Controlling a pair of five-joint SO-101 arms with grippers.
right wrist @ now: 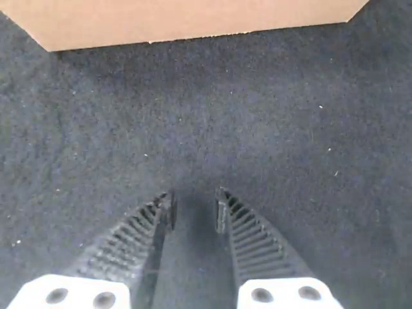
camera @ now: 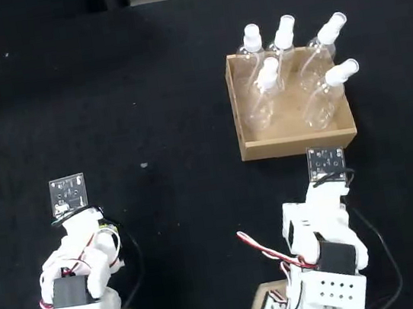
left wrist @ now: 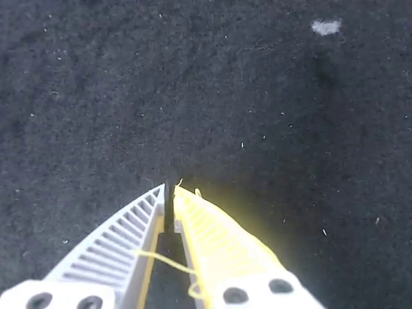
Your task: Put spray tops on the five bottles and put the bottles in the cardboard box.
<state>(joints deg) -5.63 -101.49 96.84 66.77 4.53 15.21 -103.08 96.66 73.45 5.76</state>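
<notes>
Five capped bottles in cardboard box — left hand pressed together, right hand nearly shut.

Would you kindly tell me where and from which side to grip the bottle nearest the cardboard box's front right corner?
Probably at the neck just under its white spray top, coming from above. The bottle stands top-up, the cardboard box wall shields its clear body, and the neck is the slimmest part for the jaws.
</notes>
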